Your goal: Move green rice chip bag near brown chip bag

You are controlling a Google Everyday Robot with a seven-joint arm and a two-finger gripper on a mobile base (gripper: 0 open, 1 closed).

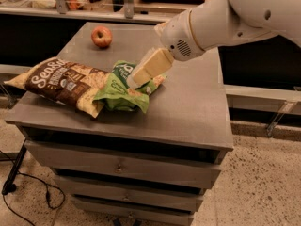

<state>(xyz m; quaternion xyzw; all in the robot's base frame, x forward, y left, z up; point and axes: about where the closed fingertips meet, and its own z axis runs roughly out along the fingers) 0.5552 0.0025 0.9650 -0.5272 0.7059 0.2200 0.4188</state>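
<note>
Lying crumpled on cabinet top [188, 107], left of centre — green bag [123, 94], left edge touching brown bag's [59, 81] right end, poss. overlapping it. Sprawled flat beside it twd left edge: brown bag, white script up. Angled down from upper right over green bag's upper-right part: gripper [133, 82], tip at or over the foil. Can't tell if clamped on bag or let go. Reaching in from top right, behind gripper: white arm [221, 22]. Sitting at back left, well apart from both bags — apple [101, 36]. Stacked under the top: drawers [122, 166] w/ small knobs.
</note>
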